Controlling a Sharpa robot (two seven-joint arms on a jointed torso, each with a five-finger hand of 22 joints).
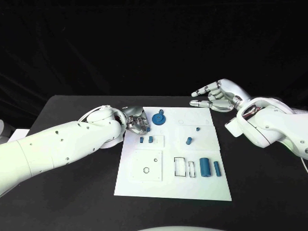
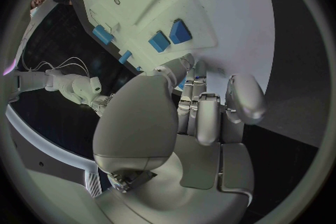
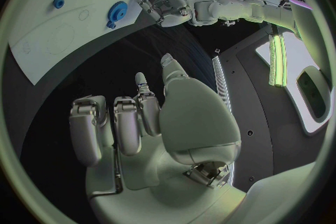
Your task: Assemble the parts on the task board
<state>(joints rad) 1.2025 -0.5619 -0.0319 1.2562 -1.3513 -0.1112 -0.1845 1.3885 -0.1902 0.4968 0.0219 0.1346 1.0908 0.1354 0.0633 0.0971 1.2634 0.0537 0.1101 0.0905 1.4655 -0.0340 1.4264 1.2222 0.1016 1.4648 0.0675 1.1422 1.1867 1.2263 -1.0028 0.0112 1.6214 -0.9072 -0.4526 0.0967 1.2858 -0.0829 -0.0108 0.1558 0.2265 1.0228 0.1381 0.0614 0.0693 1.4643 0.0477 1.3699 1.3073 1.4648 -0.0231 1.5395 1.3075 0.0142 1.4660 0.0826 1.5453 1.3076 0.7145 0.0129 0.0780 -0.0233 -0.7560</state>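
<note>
Blue parts (image 1: 204, 167) are sitting on the task board on the tabletop (image 1: 70, 202). Seen from its wrist, the left hand (image 2: 203, 112) is curling over the board, grip indiscernible. From the other wrist, the right hand (image 3: 133, 123) is hovering off-board, fingers apart, seemingly waiting.

Left hand (image 1: 134, 121) fingers curl over task board (image 1: 173, 185) left edge, fingertips hidden; whether they hold a part can't be told. Board's small dark markings too tiny to read.

No readable text, label, brand, number or sign shows on the task board (image 1: 173, 185), its parts or anything else.
</note>
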